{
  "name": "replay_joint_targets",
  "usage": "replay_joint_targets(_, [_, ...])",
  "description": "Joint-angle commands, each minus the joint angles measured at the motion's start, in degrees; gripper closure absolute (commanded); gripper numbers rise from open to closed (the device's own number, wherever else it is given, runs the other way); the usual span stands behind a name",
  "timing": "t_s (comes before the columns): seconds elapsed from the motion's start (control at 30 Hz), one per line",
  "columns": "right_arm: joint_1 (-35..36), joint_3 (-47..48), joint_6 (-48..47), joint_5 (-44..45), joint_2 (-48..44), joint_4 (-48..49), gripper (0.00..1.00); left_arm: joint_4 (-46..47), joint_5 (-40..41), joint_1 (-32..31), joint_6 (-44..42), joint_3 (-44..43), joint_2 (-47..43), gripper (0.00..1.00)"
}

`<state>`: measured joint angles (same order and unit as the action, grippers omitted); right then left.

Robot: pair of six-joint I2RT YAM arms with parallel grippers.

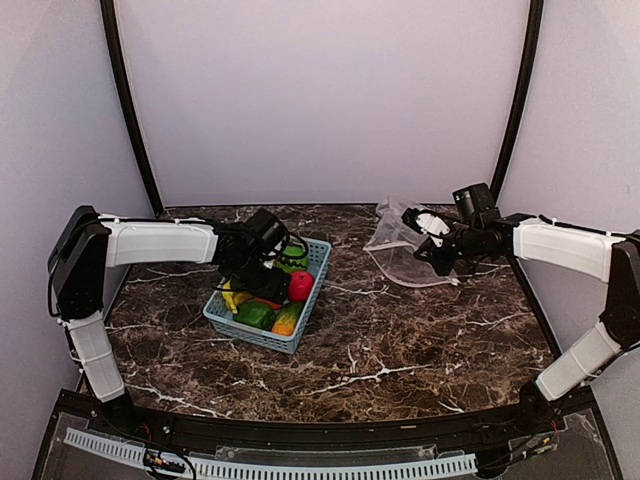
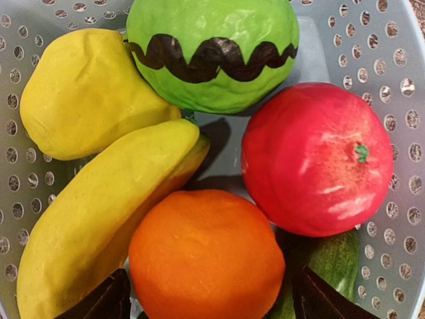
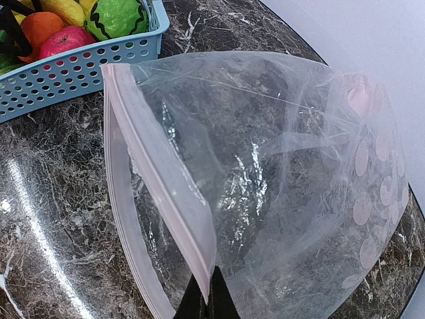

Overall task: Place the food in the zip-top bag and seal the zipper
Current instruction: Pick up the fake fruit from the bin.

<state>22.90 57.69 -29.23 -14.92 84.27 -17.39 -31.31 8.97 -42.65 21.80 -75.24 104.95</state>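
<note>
Shows left claw (image 1: 262,278) spread open, empty, over orange (image 2: 206,259) in blue basket (image 1: 262,338); looks light, hard, glossy, likely slippery; suggests pinching across its middle; shows right claw (image 3: 207,302) closed on zipper (image 3: 166,193) of limp zip-top bag (image 3: 285,166), mouth agape.

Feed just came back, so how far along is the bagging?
Done: the right tool is shut on the zipper edge, holding open the zip-top bag. In hand: the open left tool hovers over the orange in the basket. Left: every fruit to move, since the bag looks empty, then sealing.
</note>
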Motion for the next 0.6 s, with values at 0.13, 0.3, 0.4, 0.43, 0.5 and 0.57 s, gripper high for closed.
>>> replay_joint_targets(0.13, [0.42,-1.16,0.66,-1.23,-1.29,-0.04,1.0,0.78,2.35,0.38,0.09,-2.7,2.9,0.3])
replay_joint_targets(0.3, [0.45,-0.05,1.07,-3.13,-1.74,-1.53,1.0,-3.24,2.42,0.32,0.01,-5.18,1.46,0.5])
replay_joint_targets(0.4, [0.48,1.9,1.05,-3.74,-1.34,-3.61,1.0,-8.94,2.61,0.21,0.6,-6.95,-2.26,0.56])
replay_joint_targets(0.43, [0.47,2.83,1.08,-3.98,-1.01,-4.32,1.0,-10.2,2.71,0.21,0.69,-7.31,-3.2,0.57])
replay_joint_targets(0.5, [0.37,4.92,1.53,-4.62,0.11,-6.14,1.0,-10.99,2.86,0.22,0.76,-7.74,-6.28,0.58])
replay_joint_targets(0.57, [0.46,7.73,2.18,-5.92,1.7,-8.87,1.0,-9.57,1.31,0.21,0.09,-8.1,-8.97,0.59])
